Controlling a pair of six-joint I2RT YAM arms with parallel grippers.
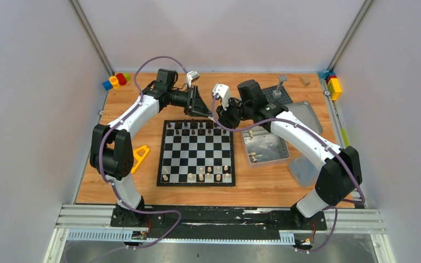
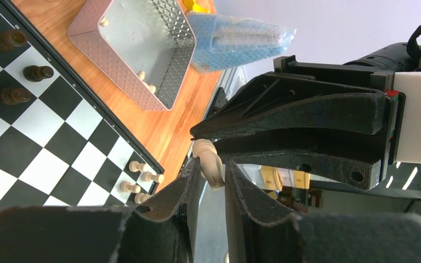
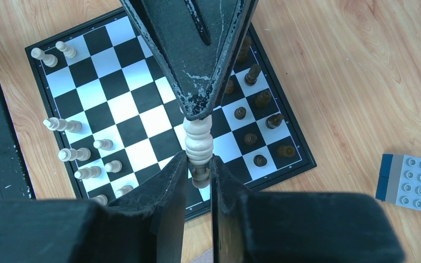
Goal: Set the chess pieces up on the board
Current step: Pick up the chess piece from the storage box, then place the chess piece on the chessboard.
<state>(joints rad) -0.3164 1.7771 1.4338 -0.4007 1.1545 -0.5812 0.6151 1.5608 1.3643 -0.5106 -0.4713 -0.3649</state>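
From above, both arms bend inward and their tips meet over the far edge of the board (image 1: 194,150), with whatever is between them too small to make out. The wrist views show that it is a pale chess piece (image 3: 198,139) held in the air. The right gripper (image 3: 198,161) is clamped on one end of it. The left gripper (image 2: 212,167) has its fingers drawn narrow on either side, but I cannot tell whether they press it.
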